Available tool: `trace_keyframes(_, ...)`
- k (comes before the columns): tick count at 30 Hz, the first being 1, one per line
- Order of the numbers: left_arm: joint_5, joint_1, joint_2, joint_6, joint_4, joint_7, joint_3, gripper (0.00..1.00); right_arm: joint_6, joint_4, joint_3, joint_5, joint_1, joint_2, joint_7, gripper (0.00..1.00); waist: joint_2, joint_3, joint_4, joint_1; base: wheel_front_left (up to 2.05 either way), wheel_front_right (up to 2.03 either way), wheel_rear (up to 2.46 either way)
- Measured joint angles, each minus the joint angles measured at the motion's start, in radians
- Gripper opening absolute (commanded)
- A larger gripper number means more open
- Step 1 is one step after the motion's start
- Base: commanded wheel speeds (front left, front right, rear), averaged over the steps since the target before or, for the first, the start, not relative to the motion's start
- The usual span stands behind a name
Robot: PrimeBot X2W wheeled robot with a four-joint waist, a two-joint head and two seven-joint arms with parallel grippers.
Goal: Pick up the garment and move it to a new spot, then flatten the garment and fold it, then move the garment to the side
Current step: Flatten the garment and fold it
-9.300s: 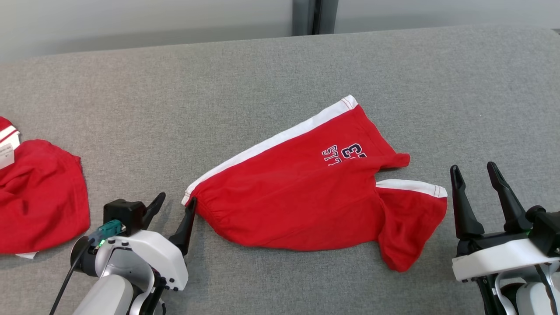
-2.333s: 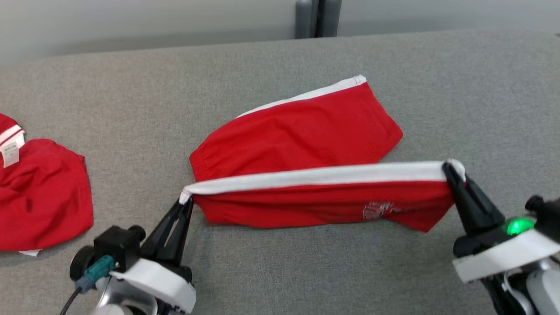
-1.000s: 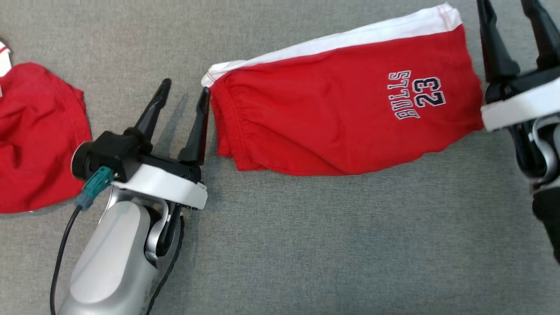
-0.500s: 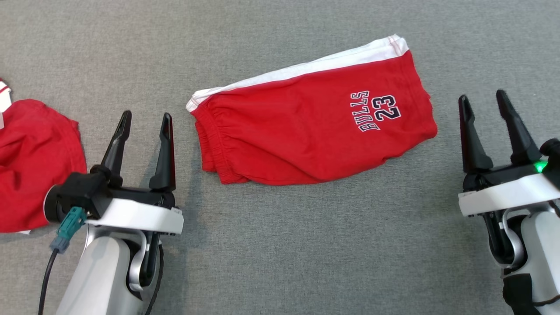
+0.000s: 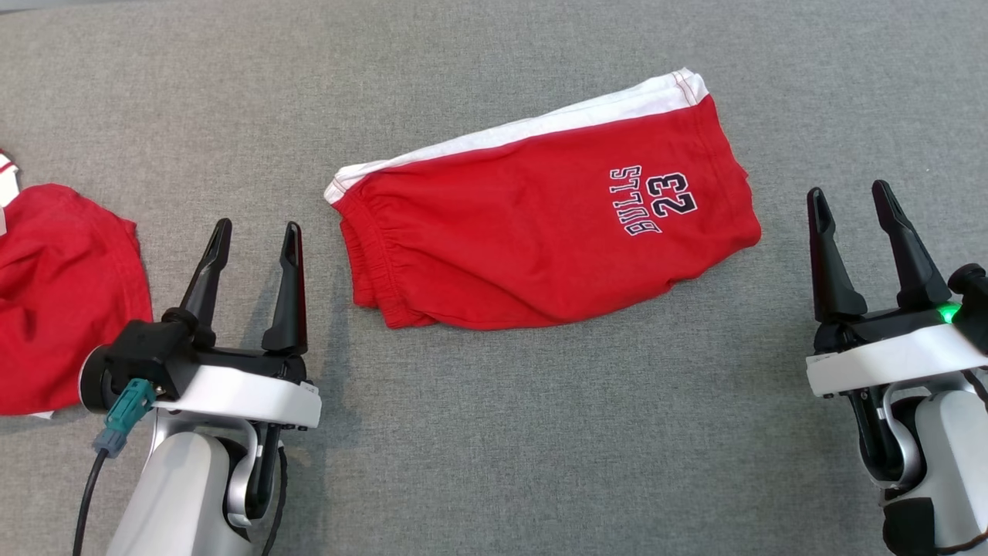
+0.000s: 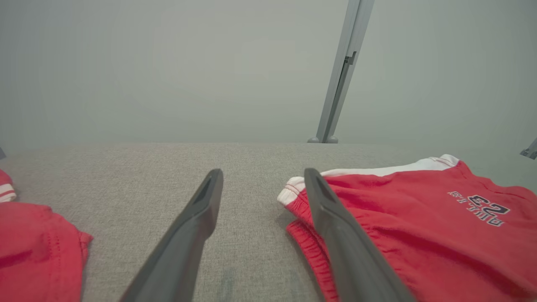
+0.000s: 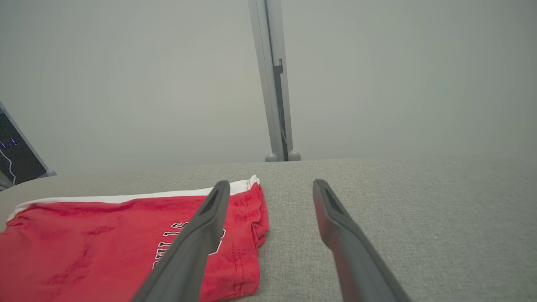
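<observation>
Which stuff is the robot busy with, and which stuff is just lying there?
For the job: red shorts, folded; left gripper, open; right gripper, open.
Just lying about: other red garment at the left; grey post at the back.

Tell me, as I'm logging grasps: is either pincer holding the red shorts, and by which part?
Nothing is held. The left pincer and the right pincer both stand open, clear of the folded red Bulls shorts lying on the grey surface.

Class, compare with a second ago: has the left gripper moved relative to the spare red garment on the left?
No. The open left gripper has stayed about as far from the spare red garment, and still stands clear of the shorts.
</observation>
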Motion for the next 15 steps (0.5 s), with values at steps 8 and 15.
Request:
trace_keyframes(8, 0.008, -0.023, -0.009, -0.010, 0.001, 0.000, -0.001, 1.00, 0.000, 0.059, 0.030, 0.005, -0.063, -0.027, -0.002, 1.00, 0.0000, 0.032, 0.017, 0.0000, 0.00, 0.00, 0.00)
trace_keyframes(15, 0.015, -0.049, -0.027, -0.015, -0.007, 0.000, -0.010, 1.00, 0.000, 0.235, 0.117, 0.025, -0.172, -0.051, -0.002, 1.00, 0.0000, 0.080, 0.049, 0.0000, 0.00, 0.00, 0.00)
